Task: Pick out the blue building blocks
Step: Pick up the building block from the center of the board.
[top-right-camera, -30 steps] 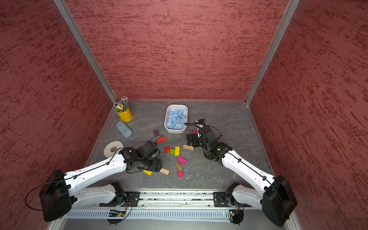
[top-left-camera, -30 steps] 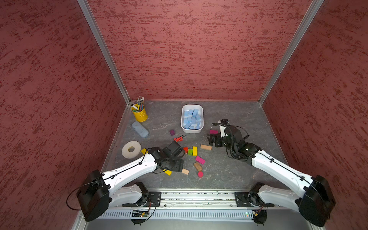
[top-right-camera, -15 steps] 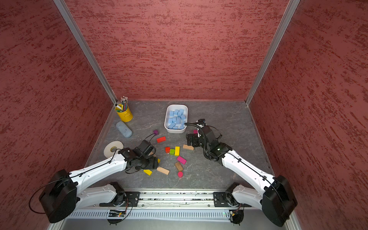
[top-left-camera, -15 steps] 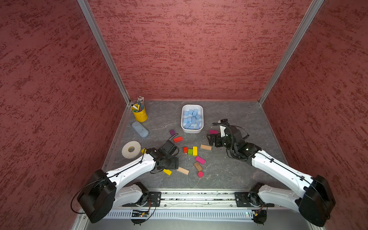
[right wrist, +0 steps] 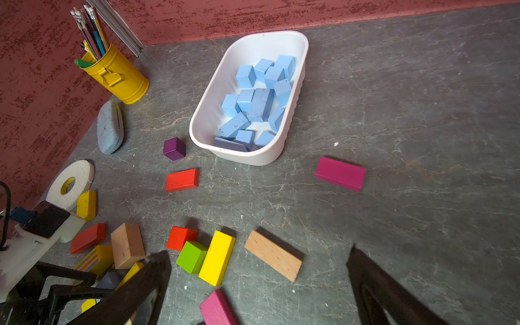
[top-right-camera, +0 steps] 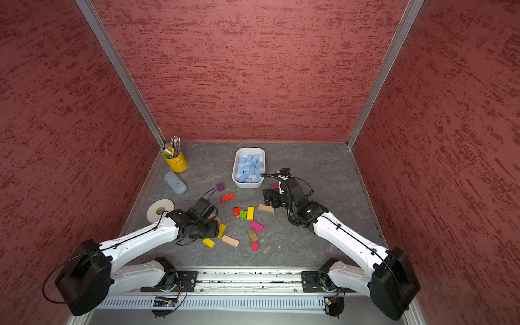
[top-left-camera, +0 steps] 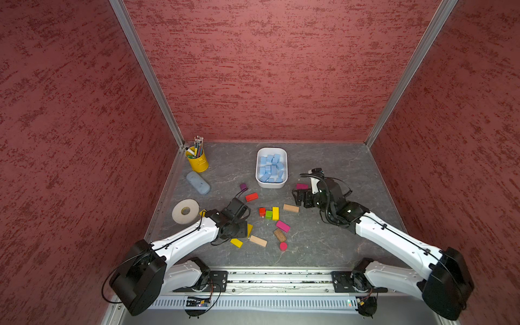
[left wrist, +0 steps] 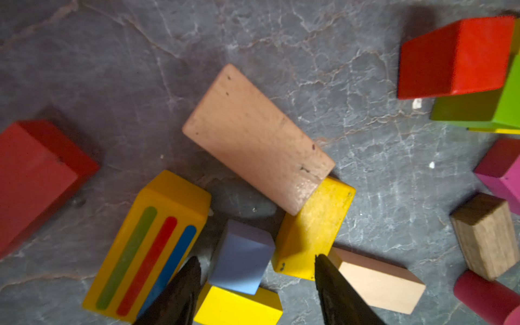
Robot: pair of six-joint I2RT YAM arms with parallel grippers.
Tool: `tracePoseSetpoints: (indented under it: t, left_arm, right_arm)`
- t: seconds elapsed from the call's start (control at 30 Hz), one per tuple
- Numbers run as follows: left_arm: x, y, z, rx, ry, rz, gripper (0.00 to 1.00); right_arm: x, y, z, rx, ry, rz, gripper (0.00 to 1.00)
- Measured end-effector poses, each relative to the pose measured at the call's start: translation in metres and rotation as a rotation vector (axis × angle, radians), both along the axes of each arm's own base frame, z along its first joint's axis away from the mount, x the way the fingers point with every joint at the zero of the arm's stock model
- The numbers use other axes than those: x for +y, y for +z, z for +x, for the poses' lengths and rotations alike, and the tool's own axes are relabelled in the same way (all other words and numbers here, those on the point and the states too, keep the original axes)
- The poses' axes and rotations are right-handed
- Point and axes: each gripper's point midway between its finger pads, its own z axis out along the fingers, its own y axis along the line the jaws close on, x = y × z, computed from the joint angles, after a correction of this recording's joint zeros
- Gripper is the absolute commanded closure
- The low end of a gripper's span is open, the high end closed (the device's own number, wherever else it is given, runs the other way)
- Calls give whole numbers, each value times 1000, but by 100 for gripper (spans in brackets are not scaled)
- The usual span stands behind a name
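**Operator:** Where's the loose blue one?

**Spotter:** The blue block (left wrist: pixel 241 256) is wedged in the cluster. A striped yellow block (left wrist: pixel 146 244) lies just beside one flank and a plain yellow block (left wrist: pixel 312 228) is close against the other. A second yellow piece (left wrist: pixel 239 308) seems to sit under its near edge, so it looks tipped rather than flat. You won't find it in either top view, because it is hidden beneath your left arm's head, lower left of centre in the frame.

**Operator:** And my tool?

**Spotter:** Your left gripper (left wrist: pixel 256 259) straddles it with jaws about half parted, one finger on each side. One fingertip (left wrist: pixel 188 281) is close beside the blue face. The other hangs over the plain yellow block, further off. Neither is shown touching, so you hold nothing.

**Operator:** Which way does it run?

**Spotter:** It looks stubby, close to a cube, so I can't give you a long axis. What matters is that it sits off-centre, toward the striped-side finger. I'd judge that closing could pinch the plain yellow block as well.

**Operator:** What about the right arm?

**Spotter:** Your right gripper (top-left-camera: pixel 302 198) is right of centre in a top view. Its jaws are spread wide and empty. It is well apart from the block and near the white tub (top-left-camera: pixel 271 184), where the other blue blocks (top-left-camera: pixel 270 168) lie. Your left is plainly nearer.
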Motion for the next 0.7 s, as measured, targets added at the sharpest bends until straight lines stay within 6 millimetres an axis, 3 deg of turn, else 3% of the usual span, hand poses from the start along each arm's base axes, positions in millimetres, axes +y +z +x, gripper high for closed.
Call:
tracePoseSetpoints:
  t: [0.7]
  left_arm:
    - [9,-7,1,-1,40,11,56]
  right_arm:
    - [0,0,0,1,3,1,1]
